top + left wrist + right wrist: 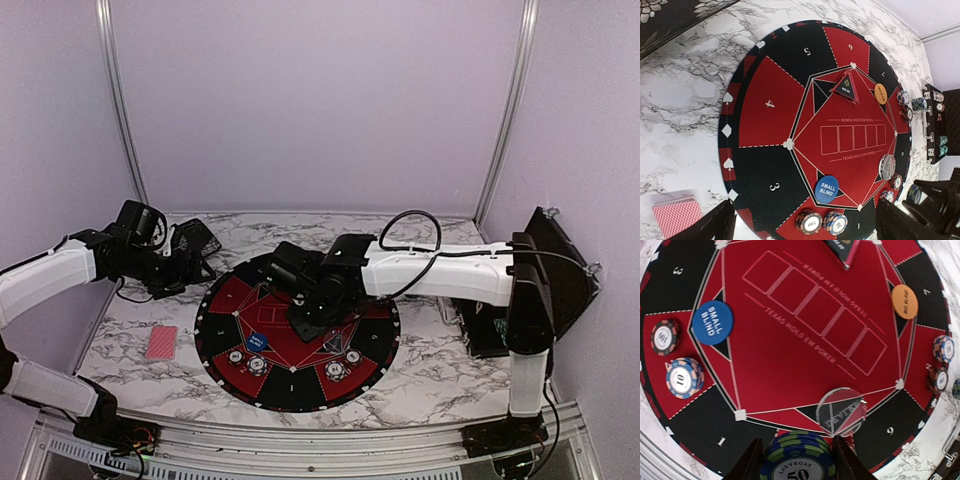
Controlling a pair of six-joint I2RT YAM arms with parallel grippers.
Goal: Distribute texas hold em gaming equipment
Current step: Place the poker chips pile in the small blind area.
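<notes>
The right gripper is clamped on a stack of green-and-blue 50 chips at the bottom centre of the right wrist frame, over the round poker mat. The step looks like dealing chips to a seat, which calls for lowering onto an unfilled numbered segment and releasing gently so the stack stays upright. The left gripper is spread and empty, with the red-backed cards off the mat at lower left. The frame edge cuts off the stack's base, so its chip count and any contact with the mat cannot be told.
</notes>
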